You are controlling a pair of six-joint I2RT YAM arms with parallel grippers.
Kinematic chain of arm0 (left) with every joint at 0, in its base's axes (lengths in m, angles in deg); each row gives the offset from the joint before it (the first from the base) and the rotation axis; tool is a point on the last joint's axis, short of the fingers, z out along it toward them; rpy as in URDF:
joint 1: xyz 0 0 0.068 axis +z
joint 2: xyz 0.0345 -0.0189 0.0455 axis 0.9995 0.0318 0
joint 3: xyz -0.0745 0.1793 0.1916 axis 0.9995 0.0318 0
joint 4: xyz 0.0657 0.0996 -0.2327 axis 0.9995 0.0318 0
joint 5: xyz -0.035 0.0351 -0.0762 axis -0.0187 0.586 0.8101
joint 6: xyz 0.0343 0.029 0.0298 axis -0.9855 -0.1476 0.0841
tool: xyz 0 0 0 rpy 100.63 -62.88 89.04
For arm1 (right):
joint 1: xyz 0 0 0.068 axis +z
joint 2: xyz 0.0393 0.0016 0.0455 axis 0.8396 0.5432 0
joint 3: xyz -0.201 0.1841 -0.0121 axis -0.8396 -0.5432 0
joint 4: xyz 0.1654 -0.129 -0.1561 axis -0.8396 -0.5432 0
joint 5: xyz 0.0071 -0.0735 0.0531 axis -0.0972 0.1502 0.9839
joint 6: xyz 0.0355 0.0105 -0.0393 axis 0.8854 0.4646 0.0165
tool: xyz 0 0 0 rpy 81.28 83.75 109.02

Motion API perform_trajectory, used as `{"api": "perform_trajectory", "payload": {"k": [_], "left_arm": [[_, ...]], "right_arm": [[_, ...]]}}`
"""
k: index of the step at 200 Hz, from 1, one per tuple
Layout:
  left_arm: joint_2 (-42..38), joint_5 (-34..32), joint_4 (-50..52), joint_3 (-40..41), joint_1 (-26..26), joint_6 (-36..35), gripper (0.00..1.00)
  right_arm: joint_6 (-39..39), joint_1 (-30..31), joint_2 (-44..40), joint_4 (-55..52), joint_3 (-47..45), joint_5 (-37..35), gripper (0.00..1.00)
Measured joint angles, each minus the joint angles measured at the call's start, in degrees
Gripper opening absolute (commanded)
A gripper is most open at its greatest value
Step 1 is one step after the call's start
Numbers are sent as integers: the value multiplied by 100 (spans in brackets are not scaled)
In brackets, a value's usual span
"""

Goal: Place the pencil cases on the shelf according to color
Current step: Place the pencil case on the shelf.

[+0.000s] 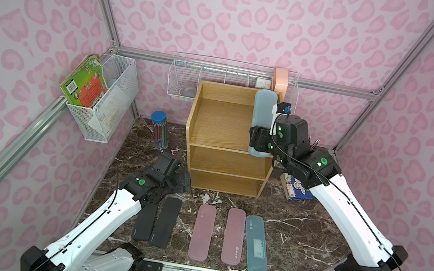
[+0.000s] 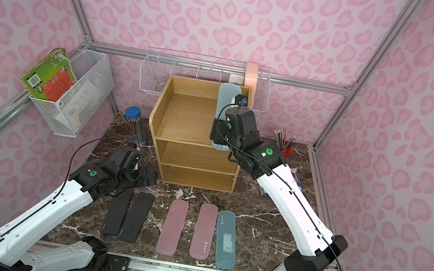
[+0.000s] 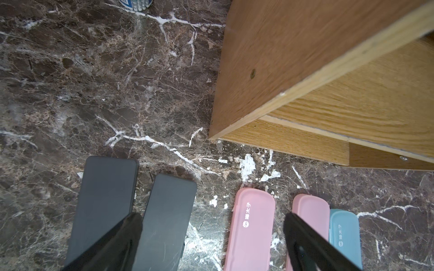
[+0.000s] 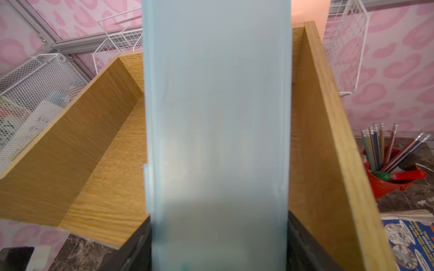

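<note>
My right gripper [image 1: 259, 143] [image 4: 217, 244] is shut on the near end of a light blue pencil case [image 1: 263, 111] [image 4: 216, 117]. The case points front to back over the top tier of the wooden shelf [image 1: 223, 125] [image 4: 105, 164], close to its right side wall. Whether it touches the tier I cannot tell. On the table in front of the shelf lie two black cases [image 1: 144, 223] [image 1: 165, 222], two pink cases [image 1: 202, 231] [image 1: 234, 235] and another light blue case [image 1: 256, 244]. My left gripper [image 1: 180, 181] [image 3: 211, 234] hangs open and empty by the shelf's lower left corner, above the far ends of the black cases [image 3: 103, 199].
A blue-lidded pencil tube [image 1: 159, 129] stands left of the shelf. A red cup of pencils [image 2: 284, 142] and a blue printed box [image 1: 295, 187] sit to its right. White wire baskets hang on the left wall [image 1: 108, 96] and back wall [image 1: 187, 76].
</note>
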Motion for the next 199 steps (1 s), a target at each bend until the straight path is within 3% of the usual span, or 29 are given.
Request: {"api": "perform_trajectory", "payload": {"k": [26,64,92,170,199], "left_arm": [[46,2,-57,-4,0,-22,99],[72,9,-66,-7,0,-85,99],[59,11,-68,7,0,-129,99],[55,72,-44,61,0,-146,99],[42,72,0,114,0,-144,99]], "right_arm": [[-125,-188,621,-142,643,15,58],[-186,-234,1222,-251,1224,-192,79],[-118,-199,1270,-444,1237,-216,88],[-367,476,693,-492,1550,-374,91],[-350,905,-144,-461,479,-728,92]]}}
